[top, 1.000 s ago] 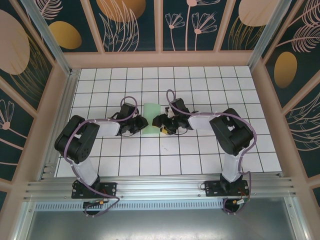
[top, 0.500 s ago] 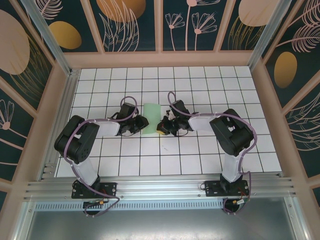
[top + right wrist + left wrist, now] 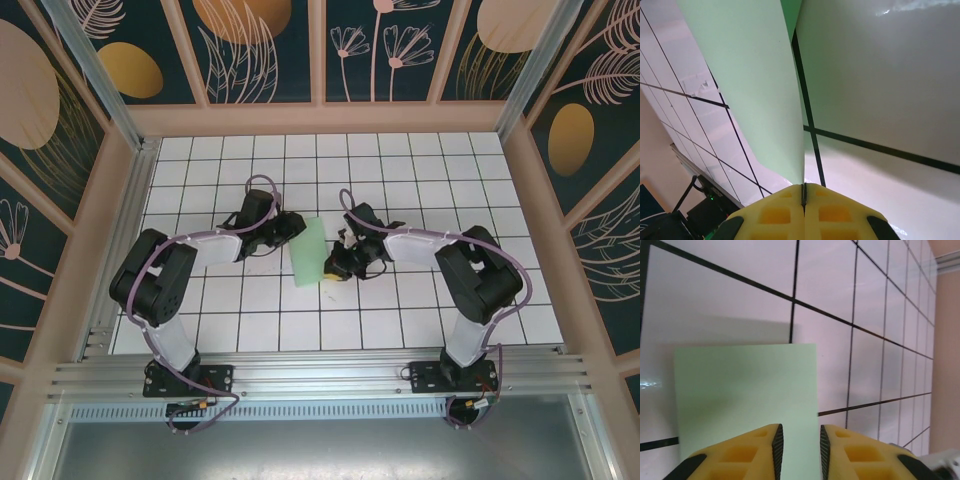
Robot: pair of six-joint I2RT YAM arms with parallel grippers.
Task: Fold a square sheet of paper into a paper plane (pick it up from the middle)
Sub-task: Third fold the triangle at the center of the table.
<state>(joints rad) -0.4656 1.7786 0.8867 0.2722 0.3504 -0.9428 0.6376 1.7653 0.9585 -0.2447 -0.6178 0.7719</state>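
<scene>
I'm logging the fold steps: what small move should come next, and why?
Probably the right tool swings its pinched edge of the square sheet of paper toward the left tool, whose fingers stand slightly apart; the sheet is tilted off the table.

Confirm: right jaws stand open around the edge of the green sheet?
Not open. The right jaws are shut on the edge of the green sheet; the right wrist view shows the yellow fingers meeting with the paper pinched between them.
</scene>
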